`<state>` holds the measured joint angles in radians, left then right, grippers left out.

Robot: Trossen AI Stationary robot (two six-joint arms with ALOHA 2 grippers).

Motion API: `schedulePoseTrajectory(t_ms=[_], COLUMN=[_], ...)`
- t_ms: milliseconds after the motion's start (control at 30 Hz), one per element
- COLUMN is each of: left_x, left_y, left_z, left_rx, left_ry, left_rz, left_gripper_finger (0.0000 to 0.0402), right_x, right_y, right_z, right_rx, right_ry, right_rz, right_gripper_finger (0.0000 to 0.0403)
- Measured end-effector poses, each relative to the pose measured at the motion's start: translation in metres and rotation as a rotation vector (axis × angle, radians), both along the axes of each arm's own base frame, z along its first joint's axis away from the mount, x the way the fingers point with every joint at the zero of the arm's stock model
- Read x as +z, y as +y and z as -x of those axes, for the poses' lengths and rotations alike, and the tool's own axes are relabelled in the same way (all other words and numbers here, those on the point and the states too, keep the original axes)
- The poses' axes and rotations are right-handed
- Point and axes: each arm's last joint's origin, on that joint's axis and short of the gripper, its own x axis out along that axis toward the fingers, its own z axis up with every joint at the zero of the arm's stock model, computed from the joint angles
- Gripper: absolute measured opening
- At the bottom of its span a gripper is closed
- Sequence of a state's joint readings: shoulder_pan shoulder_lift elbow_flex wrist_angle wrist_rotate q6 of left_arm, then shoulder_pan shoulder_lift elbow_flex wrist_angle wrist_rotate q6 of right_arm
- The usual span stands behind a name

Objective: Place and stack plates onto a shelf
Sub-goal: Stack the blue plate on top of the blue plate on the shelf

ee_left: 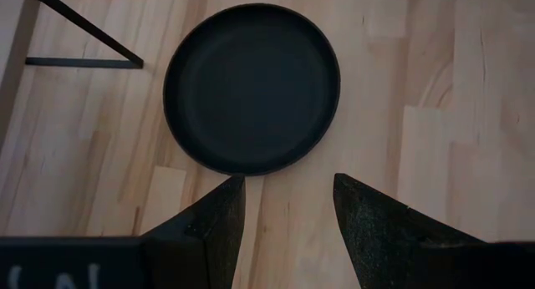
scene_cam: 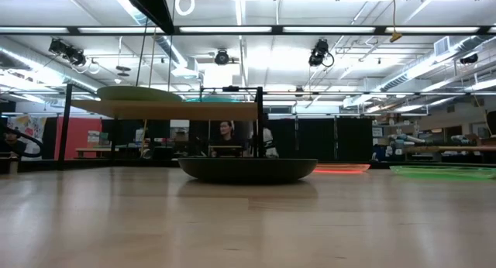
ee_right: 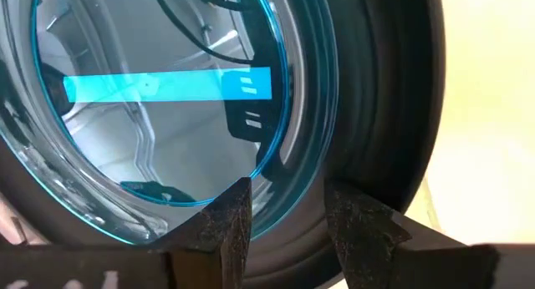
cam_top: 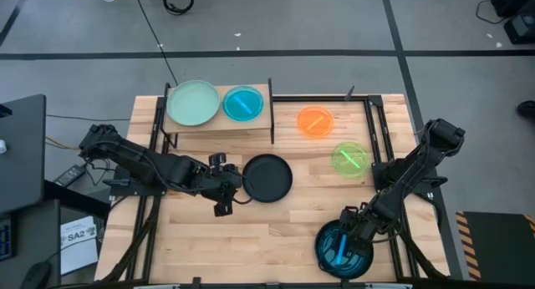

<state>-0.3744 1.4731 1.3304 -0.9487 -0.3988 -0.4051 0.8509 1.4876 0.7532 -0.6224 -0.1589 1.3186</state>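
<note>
A black plate (cam_top: 267, 178) (ee_left: 251, 88) lies flat on the table in front of the shelf (cam_top: 261, 120). My left gripper (cam_top: 234, 187) (ee_left: 286, 187) is open just left of this plate, fingertips short of its rim. On the shelf sit a mint green plate (cam_top: 193, 102) and a blue plate (cam_top: 243, 103). An orange plate (cam_top: 315, 120) and a bright green plate (cam_top: 349, 158) lie on the table to the right. Near the front right edge, another blue plate (cam_top: 341, 245) (ee_right: 150, 114) sits inside a second black plate (cam_top: 322, 254) (ee_right: 376, 114). My right gripper (cam_top: 344, 235) (ee_right: 284, 199) is open over them. My right gripper comes from above at the blue plate's rim (ee_right: 280, 168). One finger (ee_right: 227, 215) is inside the blue plate, the other (ee_right: 355, 218) outside it over the black plate below. Whether either finger touches the rim, I cannot tell.
The shelf's thin black legs (cam_top: 272, 130) (ee_left: 79, 26) stand just behind the middle black plate. Black frame rails (cam_top: 372, 126) run along the table's left and right sides. Bare wood (cam_top: 251, 239) lies between the two arms. In the low view a person sits in the room beyond (scene_cam: 226, 132).
</note>
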Motion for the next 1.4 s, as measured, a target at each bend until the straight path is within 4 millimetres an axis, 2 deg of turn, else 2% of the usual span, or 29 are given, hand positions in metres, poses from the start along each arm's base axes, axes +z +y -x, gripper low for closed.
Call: schedulePoseTrajectory(t_ms=[433, 667, 1067, 1400], left_x=[0.0001, 0.0001, 0.0001, 0.0002], left_y=[-0.0001, -0.0001, -0.0001, 0.0], left_z=[-0.0001, -0.0002, -0.0002, -0.0001], left_rx=[0.0, 0.0, 0.001, 0.001], left_ry=[-0.002, -0.002, -0.002, -0.002], left_rz=[0.001, 0.001, 0.001, 0.002], left_gripper_finger=[0.0189, 0.0189, 0.0189, 0.0189], right_x=[0.0001, 0.0001, 0.0001, 0.0], right_y=[0.0003, 0.0003, 0.0002, -0.0001], right_z=[0.0006, 0.0006, 0.0006, 0.001], right_rx=[-0.018, -0.018, -0.017, -0.025], right_ry=[0.024, 0.024, 0.024, 0.033], right_rz=[-0.014, -0.014, -0.013, -0.012], right_gripper_finger=[0.0147, 0.0105, 0.0009, 0.0005])
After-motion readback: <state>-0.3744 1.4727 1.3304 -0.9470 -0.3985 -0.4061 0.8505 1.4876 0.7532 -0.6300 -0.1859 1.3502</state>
